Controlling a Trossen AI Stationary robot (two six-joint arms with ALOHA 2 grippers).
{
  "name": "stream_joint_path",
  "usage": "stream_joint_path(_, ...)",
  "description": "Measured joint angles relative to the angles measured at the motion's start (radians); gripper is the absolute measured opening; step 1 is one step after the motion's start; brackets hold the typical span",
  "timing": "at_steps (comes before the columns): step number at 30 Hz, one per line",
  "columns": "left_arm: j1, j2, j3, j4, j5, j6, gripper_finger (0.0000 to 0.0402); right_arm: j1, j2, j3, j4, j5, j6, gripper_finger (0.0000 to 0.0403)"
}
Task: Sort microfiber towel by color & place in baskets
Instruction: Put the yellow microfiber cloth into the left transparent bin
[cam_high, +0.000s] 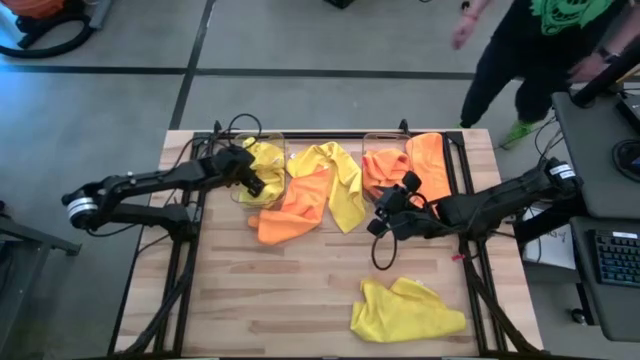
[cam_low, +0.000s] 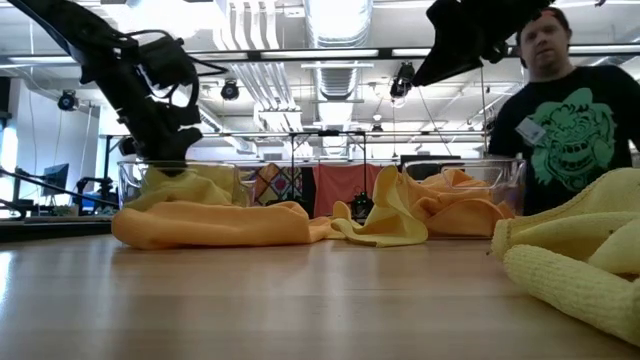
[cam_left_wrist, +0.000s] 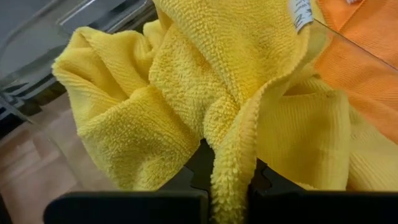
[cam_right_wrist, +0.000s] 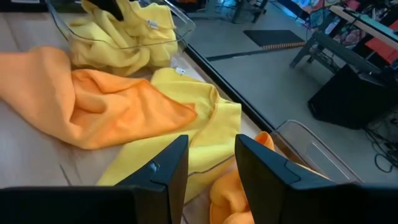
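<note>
Wood table (cam_high: 300, 300), crumpled yellow towel (cam_left_wrist: 205, 81), nubby pile

The left gripper's (cam_left_wrist: 227, 186) fingertips are buried in a yellow towel (cam_left_wrist: 205, 93), whose lower folds run off the wrist view. In the low view, the near yellow towel (cam_low: 580, 260) is blurred and cut off at the right edge. The person (cam_high: 540, 40) is cropped at the high view's far edge.

yellow towel (cam_left_wrist: 205, 93) pinched by left tool (cam_left_wrist: 227, 186)
</note>
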Motion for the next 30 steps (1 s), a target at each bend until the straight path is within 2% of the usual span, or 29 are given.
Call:
stream_joint_path(6, 0.000, 0.032, 0.005, 0.010, -0.001, -0.022, 0.0037, 0.000, 0.005, -0.005, 0.000, -0.002, 0.000, 0.0127)
stream_joint_path(14, 0.000, 0.028, 0.049, -0.038, -0.002, -0.011, 0.0135, 0.000, 0.005, -0.006, 0.000, -0.002, 0.000, 0.0127)
stream_joint_path(19, 0.000, 0.028, 0.130, -0.165, -0.001, 0.023, 0.0209, 0.000, 0.005, -0.006, 0.000, -0.017, 0.000, 0.0127)
stream_joint_path(22, 0.000, 0.028, 0.196, -0.277, -0.001, 0.028, 0.0239, 0.000, 0.005, -0.006, 0.000, -0.018, 0.000, 0.0127)
stream_joint_path(30, 0.000, 0.027, 0.371, -0.490, 0.000, 0.074, 0.0268, 0.000, 0.005, -0.006, 0.000, -0.018, -0.008, 0.0128)
